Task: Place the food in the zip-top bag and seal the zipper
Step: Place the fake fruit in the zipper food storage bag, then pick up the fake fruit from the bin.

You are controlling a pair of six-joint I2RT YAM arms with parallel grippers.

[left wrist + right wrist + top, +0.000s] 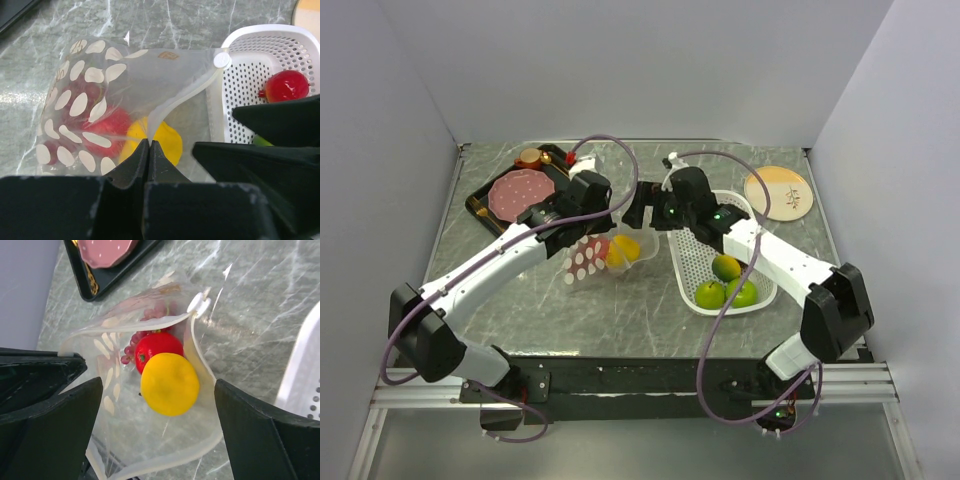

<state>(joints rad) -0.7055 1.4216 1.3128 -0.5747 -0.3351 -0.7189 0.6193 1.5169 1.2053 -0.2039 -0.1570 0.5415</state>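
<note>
The zip-top bag (585, 262) lies on the marble-patterned table (620, 320), directly under both wrists, with its mouth held open. The left gripper (149, 150) is pinched tight on one lip of the mouth, its fingers meeting with the plastic film between them. The right gripper (157, 410) hangs just above the opening, spread wide with nothing in it.

Below the right gripper's fingers, inside the bag, sit a yellow citrus (170, 384), a red apple (157, 347) touching it, and reddish grapes (131, 351) deeper in. The zipper (202, 360) curves apart around them, unsealed, and its slider (199, 304) sits at the far end of the strip.

So the task looks partly done: three items are loaded. More food waits in the white perforated basket (692, 262) just to the right gripper's outer side. It holds two green apples (710, 294), an orange-yellow citrus (726, 267) and, seen from the left wrist, a small red fruit (286, 86). I see no plum anywhere. Those items need moving before the zipper can be closed.

Beyond the left gripper a black tray (480, 200) holds a pink plate, with a small brown round piece (530, 157) at the tray's far end. A plate (778, 192) lies beyond the basket. None of them crowds the bag. The likely nuisances are the basket rim just beside the mouth and the two grippers working so near each other.
</note>
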